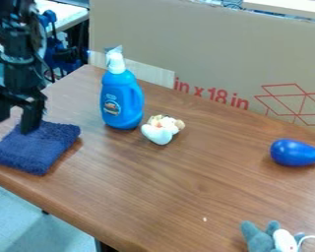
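Hanging at the far edge of a folded navy towel (38, 150), on the left of the view, the black gripper (15, 123) has its fingers spread apart. The towel looks light, soft and unlikely to slip or break; a raised edge, pinched through several layers, should hold best. A blue bottle (122, 101) stands nearby.

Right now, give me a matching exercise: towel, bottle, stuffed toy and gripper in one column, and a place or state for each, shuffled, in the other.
1. towel
2. bottle
3. stuffed toy
4. gripper

A. upright, with a white top
B. fingers apart
C. bottom right of the view
D. lying flat, dark blue

Pairs: 1-D, 2-A, 3-C, 4-B
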